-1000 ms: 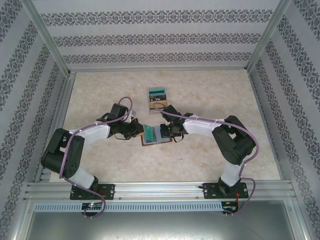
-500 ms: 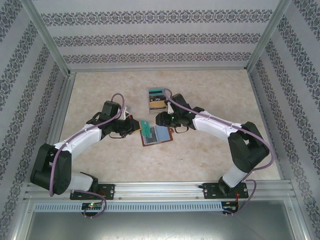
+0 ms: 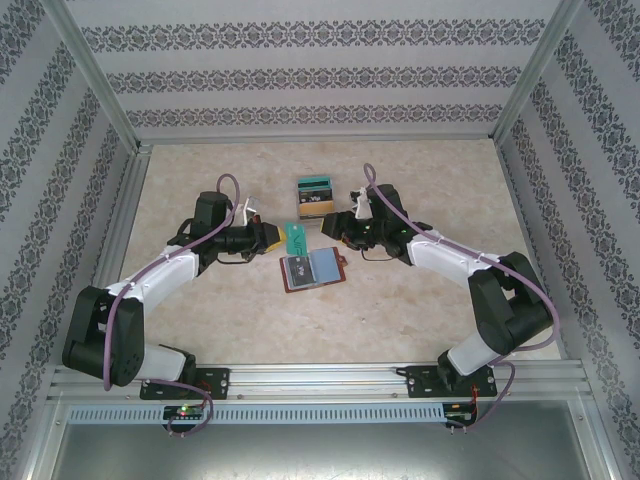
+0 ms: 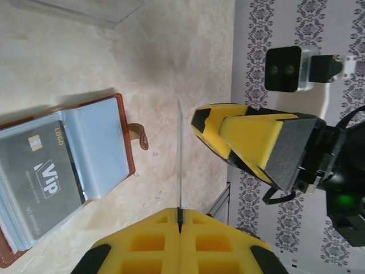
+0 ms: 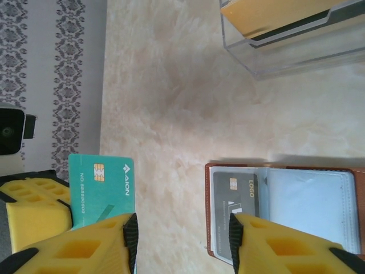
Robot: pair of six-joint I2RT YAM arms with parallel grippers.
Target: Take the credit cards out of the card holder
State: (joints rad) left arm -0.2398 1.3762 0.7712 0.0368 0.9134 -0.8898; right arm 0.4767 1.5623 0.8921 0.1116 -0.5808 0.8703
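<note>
The left end effector was pressed together on one long edge of a teal credit card, which it held off the bench and edge-on to its own wrist camera, just beyond the far edge of the card holder. The right end effector stood spread, with nothing between its pads, close to the teal card's free edge.

The brown leather card holder lay open and flat on the bench between the two arms, its snap tab sticking out from one side. A dark VIP card sat in a blue-grey sleeve page, and more sleeve edges were stacked beneath it. What those held could not be made out. A clear acrylic tray with a gold card in it stood further back.

The cards looked thin, light and stiff, with slick faces, so a pinch across the flat faces near an exposed edge would likely hold best. A shallow grip could let one swivel or slide. The sleeves looked soft and clingy. The light holder would probably drag along when a card was pulled, so it would want pinning by its leather cover or spine while the card was drawn straight out of the pocket's mouth.
</note>
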